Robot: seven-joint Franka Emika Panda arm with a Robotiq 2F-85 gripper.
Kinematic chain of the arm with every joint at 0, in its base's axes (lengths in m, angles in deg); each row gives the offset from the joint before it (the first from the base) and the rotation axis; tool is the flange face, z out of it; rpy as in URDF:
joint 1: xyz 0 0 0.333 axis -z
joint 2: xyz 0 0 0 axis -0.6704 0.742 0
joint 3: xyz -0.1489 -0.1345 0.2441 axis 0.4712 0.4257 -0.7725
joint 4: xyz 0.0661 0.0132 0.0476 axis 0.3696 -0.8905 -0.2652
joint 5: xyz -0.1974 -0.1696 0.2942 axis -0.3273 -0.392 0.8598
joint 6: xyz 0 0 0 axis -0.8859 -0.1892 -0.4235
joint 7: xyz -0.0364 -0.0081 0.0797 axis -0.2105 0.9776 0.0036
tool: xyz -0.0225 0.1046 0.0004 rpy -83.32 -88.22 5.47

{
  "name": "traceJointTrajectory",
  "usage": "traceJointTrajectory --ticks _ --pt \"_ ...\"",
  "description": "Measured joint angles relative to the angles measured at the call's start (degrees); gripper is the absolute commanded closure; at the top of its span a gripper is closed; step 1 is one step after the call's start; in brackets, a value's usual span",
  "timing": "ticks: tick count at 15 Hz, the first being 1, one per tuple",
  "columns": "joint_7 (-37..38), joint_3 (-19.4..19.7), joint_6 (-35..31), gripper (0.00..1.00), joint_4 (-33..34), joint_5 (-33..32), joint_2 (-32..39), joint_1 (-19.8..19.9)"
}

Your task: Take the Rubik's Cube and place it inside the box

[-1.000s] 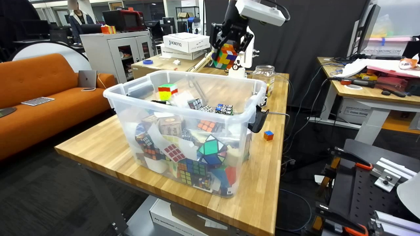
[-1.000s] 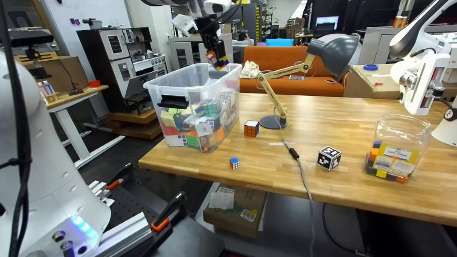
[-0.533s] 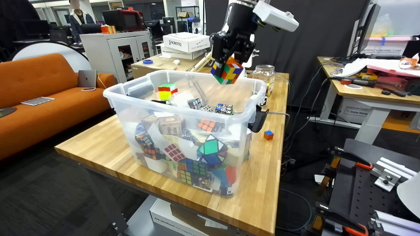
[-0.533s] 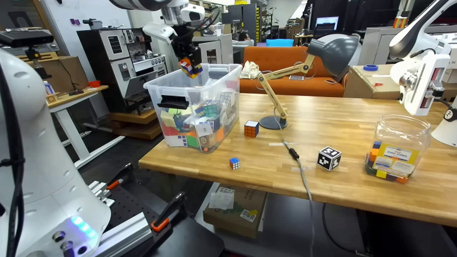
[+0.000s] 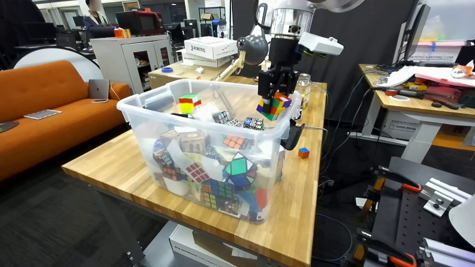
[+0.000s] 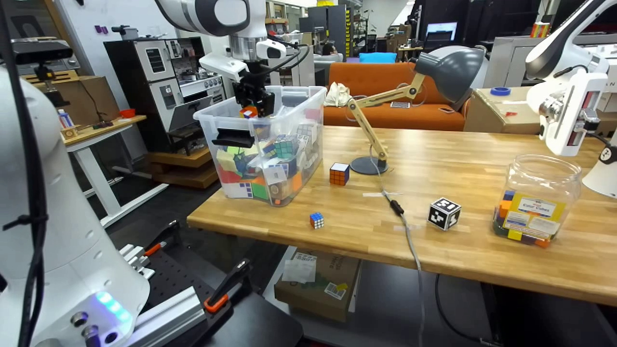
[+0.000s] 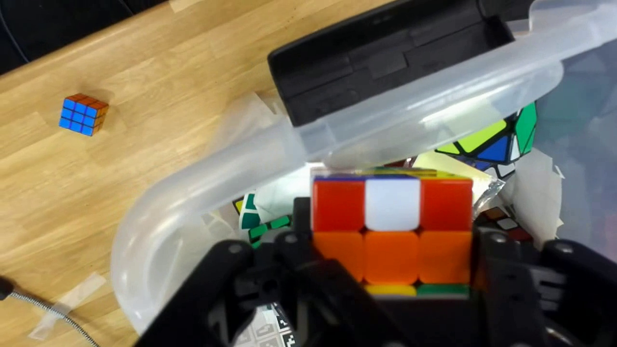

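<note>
The pincer (image 7: 391, 236) is clamped on the cube (image 5: 280, 104), its dark fingers (image 7: 302, 217) set against two opposite sides in the wrist view. The cube hangs in the mouth of the box (image 5: 222, 128), inside the rim and close to the end with the black handle (image 6: 234, 138); in an exterior view its lower part shows through the plastic of that end. I cannot tell whether it touches the wall or anything under it. The face turned to the wrist camera has a row of red, white and red, then a row of orange, then a strip of yellow and green partly covered by the pincer. Puzzles (image 5: 239, 168) and white paper (image 7: 535, 202) are heaped in the box, which stands upright at the end of the wooden counter (image 6: 434, 159). Also on the counter, near the box, is a mini cube (image 6: 316, 220) with a blue top, seen in both exterior views, and a white-topped cube (image 6: 339, 174), orange on one side, sits between the box and the lamp (image 6: 448, 72). Farther along, well apart from the box, are a black-and-white block (image 6: 444, 213) and a clear jar (image 6: 535, 212) holding coloured pieces (image 6: 515, 234). The arm (image 6: 212, 19) comes in from above, its silver wrist (image 6: 247, 48) over the box.
</note>
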Motion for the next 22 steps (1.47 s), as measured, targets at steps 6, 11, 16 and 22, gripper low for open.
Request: traceJointTrajectory --ticks 6,11,16,22 --pt "-0.02 0.06 0.16 0.62 1.21 0.29 2.63 0.71" --pt "0.32 0.17 0.17 0.00 3.85 0.81 8.28 1.56" --pt "0.62 0.16 0.45 0.00 6.09 1.28 11.51 1.74" --pt "0.53 0.15 1.13 0.00 6.77 1.50 11.68 2.04"
